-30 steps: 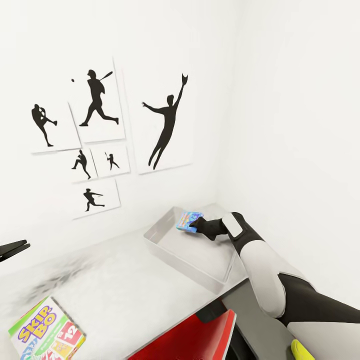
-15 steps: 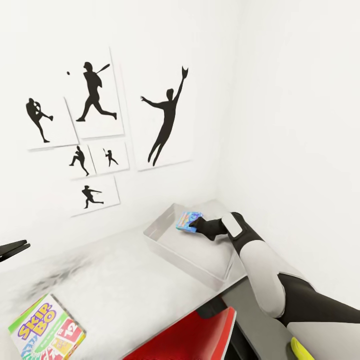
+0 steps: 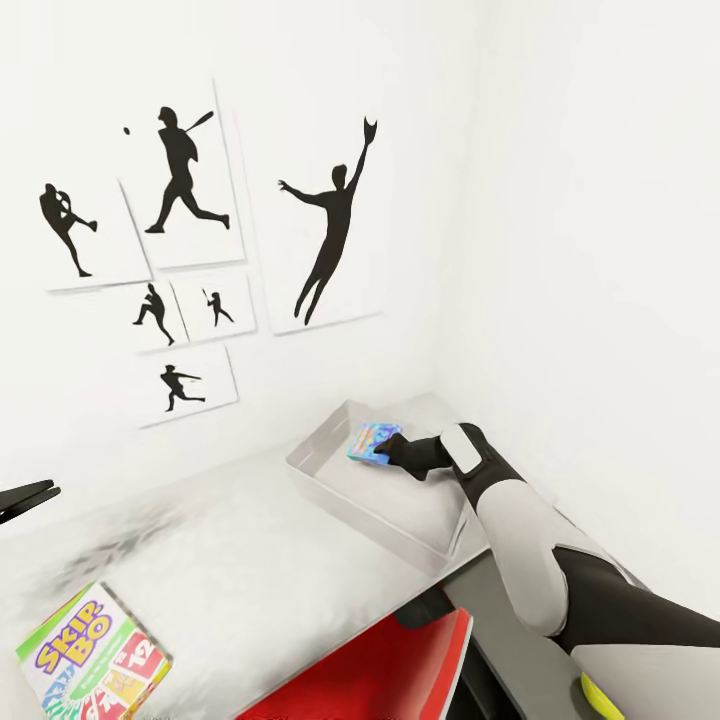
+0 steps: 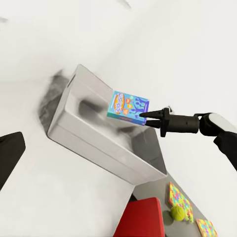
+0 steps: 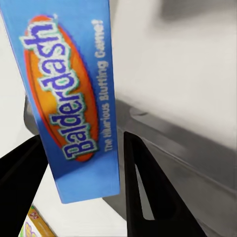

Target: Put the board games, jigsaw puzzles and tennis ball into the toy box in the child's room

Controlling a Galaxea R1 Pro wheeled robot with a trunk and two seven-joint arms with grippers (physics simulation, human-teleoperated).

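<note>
My right gripper (image 3: 388, 452) is shut on a blue board game (image 3: 370, 441) whose cover reads "Balderdash" (image 5: 74, 98). It holds the game tilted on edge over the far end of the light grey toy box (image 3: 350, 500), clear of the bin's floor (image 4: 94, 106). A second board game, "Skip-Bo" (image 3: 95, 655), lies flat on the table (image 3: 230, 570) at the near left. Two jigsaw puzzles (image 4: 178, 196) (image 4: 207, 227) and the tennis ball (image 4: 178, 213) lie on the dark desk section beyond the red chair. My left gripper (image 3: 40, 493) hovers open and empty at the left edge.
A red chair (image 3: 385, 665) stands against the table's front edge below the toy box. White walls meet in a corner right behind the bin, the left one hung with black athlete pictures (image 3: 330, 230). Bare tabletop lies between Skip-Bo and the bin.
The head camera has shifted a little, so the wall pictures sit higher and further left. My right gripper still holds the blue game over the toy box, barely moved.
</note>
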